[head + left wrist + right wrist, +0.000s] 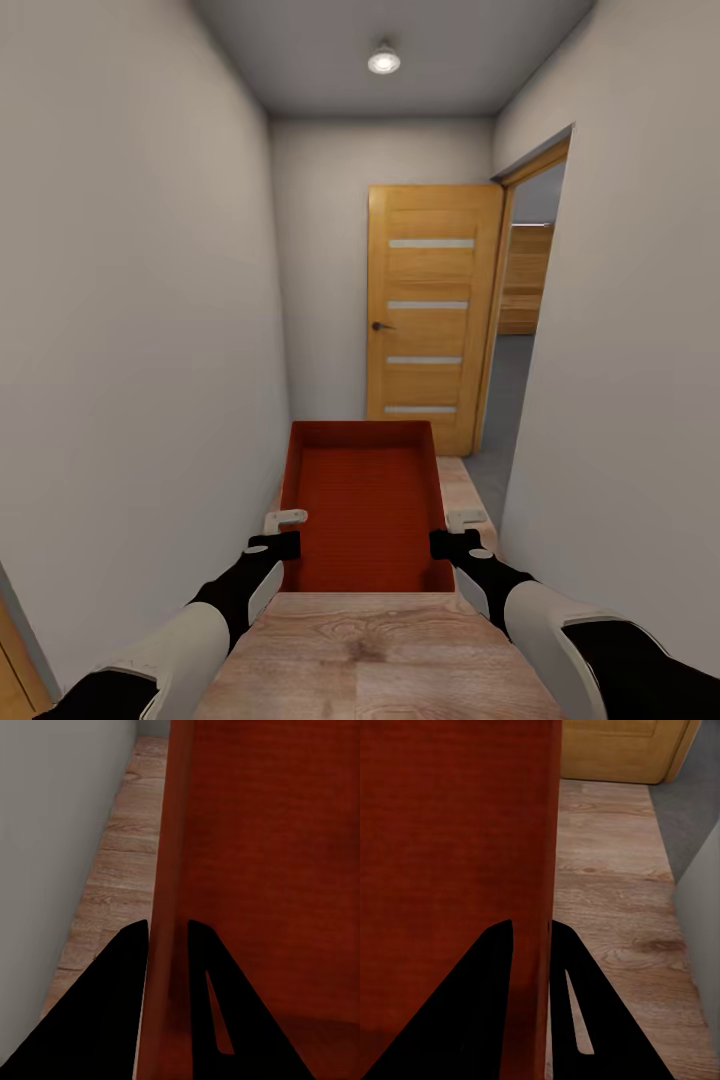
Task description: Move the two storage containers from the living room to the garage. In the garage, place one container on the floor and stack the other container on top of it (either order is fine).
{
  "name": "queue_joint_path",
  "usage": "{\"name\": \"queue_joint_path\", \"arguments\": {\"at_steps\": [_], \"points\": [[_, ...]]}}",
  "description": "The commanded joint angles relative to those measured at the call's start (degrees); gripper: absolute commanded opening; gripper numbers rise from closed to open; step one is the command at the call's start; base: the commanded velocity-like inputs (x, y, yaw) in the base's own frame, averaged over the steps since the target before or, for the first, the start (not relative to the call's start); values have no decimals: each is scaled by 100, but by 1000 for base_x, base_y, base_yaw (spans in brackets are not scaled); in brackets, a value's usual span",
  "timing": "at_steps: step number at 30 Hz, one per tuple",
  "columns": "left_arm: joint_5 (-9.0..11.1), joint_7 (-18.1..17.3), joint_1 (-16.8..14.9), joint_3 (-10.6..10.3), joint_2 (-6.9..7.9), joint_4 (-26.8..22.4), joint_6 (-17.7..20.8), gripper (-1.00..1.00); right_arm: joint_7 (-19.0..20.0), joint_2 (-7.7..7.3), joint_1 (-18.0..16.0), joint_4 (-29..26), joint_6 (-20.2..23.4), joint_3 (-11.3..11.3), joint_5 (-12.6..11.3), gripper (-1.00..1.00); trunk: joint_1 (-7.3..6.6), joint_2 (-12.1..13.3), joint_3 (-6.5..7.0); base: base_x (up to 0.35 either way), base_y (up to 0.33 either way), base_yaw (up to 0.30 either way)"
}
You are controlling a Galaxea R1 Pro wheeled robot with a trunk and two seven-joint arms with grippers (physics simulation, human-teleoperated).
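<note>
Currently I hold one orange-red open-topped rectangular container (362, 500) over the hallway's wood-plank floor (380, 650), left gripper (285, 532) & right gripper (455, 530) each clamped on a side wall; garage placement + 2nd container remain, approx.

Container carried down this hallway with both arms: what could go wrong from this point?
1. Each pincer, left and right, pinches only a thin side wall of the storage container; a jolt could let a wall slip out and tilt it.
2. The way out is the opening on the right beside the open wooden door; turning there in this narrow corridor, the container could clip the door frame or the right wall.
</note>
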Motion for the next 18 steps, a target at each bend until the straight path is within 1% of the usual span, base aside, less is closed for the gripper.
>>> {"name": "queue_joint_path", "arguments": {"at_steps": [1,18], "points": [[-89,154,-7,132,173,-32,-97,-100,-31,-106,-2,16,-21,-187,-58,-100,5,-7,-9,322,0,0],[-87,155,-6,132,176,-32,-97,-100,-27,-114,-6,16,-15,-187,-58,-100,5,-7,-9,322,0,0]]}}
